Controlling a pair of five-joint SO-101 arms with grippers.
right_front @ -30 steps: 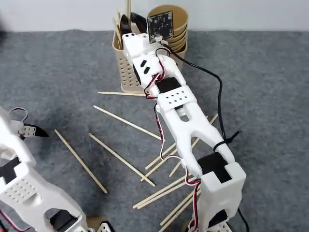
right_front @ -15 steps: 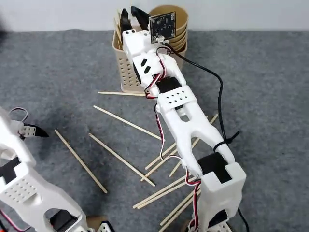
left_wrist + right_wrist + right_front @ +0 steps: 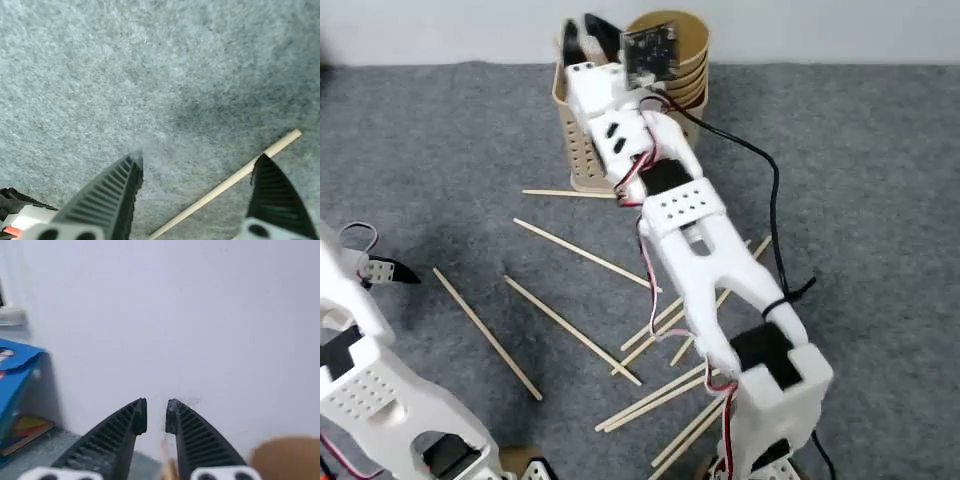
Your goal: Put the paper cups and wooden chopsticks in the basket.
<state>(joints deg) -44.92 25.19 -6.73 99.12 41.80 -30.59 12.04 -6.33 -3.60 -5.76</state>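
Seeing right gripper (image 3: 588, 33) over beige plastic basket (image 3: 582, 165), jaws slightly parted, empty; left gripper (image 3: 198, 161) wide open, empty, above thin pale wooden chopstick (image 3: 225, 182) on grey carpet (image 3: 880, 150). I judge it light, stiff, rolls easily; take mid-length. Brown paper cups (image 3: 698, 65) at basket.

The basket (image 3: 582, 150) stands at the table's (image 3: 880, 180) far edge, the cups (image 3: 688, 62) inside it on the right and the right gripper (image 3: 588, 35) above it, with chopsticks (image 3: 582, 254) scattered in front and the left gripper (image 3: 198, 159) over one at the left.
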